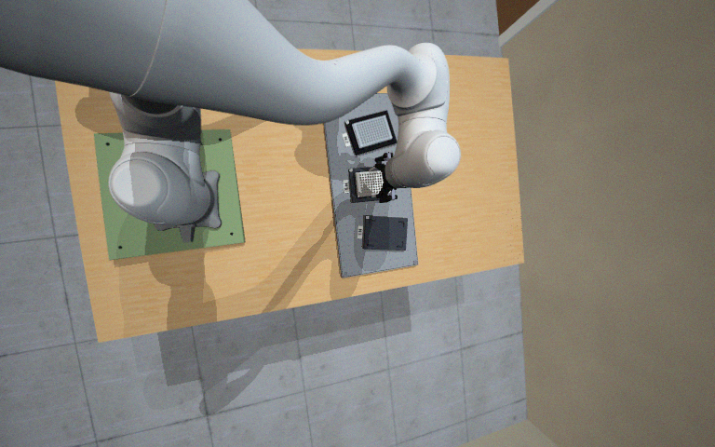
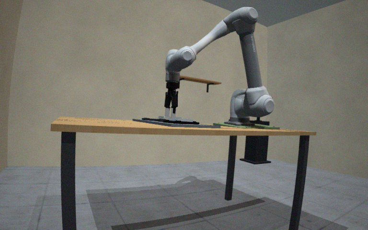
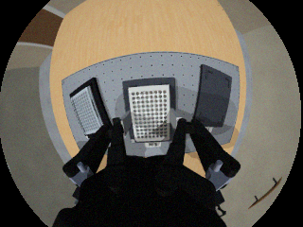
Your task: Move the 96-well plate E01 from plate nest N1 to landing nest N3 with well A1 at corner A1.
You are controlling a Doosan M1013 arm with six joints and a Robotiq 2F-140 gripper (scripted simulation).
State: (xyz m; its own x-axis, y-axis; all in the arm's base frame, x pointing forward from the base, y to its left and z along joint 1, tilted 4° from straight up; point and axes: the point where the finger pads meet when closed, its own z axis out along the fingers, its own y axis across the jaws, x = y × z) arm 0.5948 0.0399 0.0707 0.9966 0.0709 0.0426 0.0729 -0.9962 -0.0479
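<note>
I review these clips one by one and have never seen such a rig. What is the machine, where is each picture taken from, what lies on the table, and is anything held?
It is one jointed arm bolted to a green base plate on a wooden table. One view looks straight down, one from the side near table height, one from the wrist past the gripper. A grey deck carries three dark nests in a row. The far nest holds a 96-well plate; the near nest has no plate. The gripper is shut on the middle plate, which looks still down in its nest. The labels are too small to read.
</note>
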